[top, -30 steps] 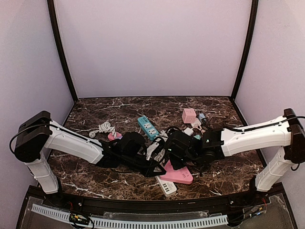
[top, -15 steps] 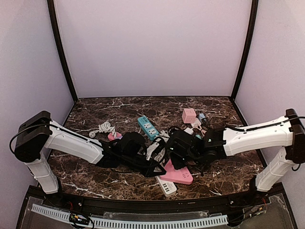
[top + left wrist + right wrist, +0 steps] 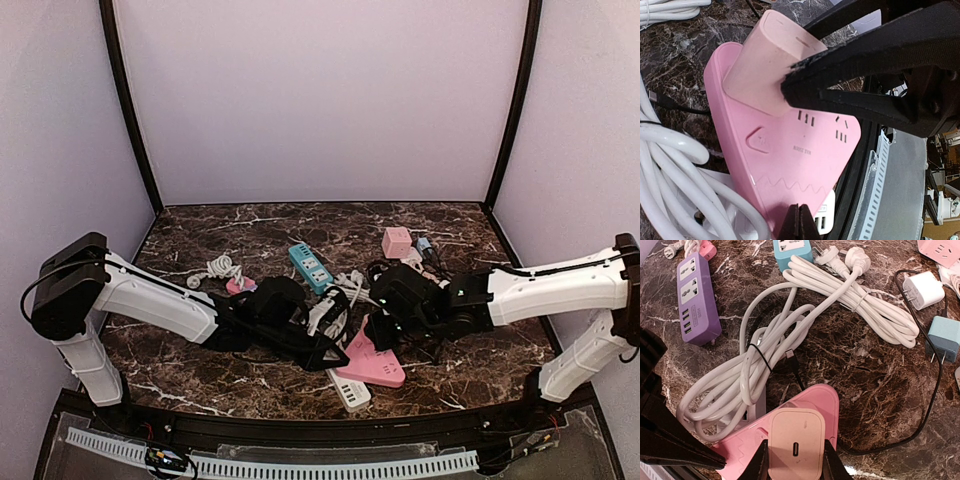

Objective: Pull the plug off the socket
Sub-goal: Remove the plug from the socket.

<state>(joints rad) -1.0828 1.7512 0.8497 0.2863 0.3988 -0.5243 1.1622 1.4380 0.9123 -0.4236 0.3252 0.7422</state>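
Note:
A pink triangular socket [image 3: 385,370] lies at the table's front middle; it also shows in the left wrist view [image 3: 790,145] and the right wrist view [image 3: 827,400]. A pale pink plug [image 3: 796,442] stands on it, and I cannot tell whether its pins are still seated. My right gripper [image 3: 796,460] is shut on the plug's two sides; in the top view the gripper [image 3: 380,332] hides the plug. The left wrist view shows the plug [image 3: 765,65] clamped in the black right fingers [image 3: 860,52]. My left gripper [image 3: 799,220] is shut, its tips pressed on the socket's near edge [image 3: 336,356].
White cable bundles [image 3: 790,330] lie beside the socket, over a white power strip [image 3: 350,392]. A purple strip [image 3: 697,297], a teal strip [image 3: 311,266], a pink cube socket [image 3: 397,241], a white charger [image 3: 923,290] and a blue charger [image 3: 942,337] lie behind. The table's front rail is close.
My right gripper has turned a little, almost in place, and its forearm has shifted to the right, away from the left arm. The left arm and the pink socket have stayed where they were.

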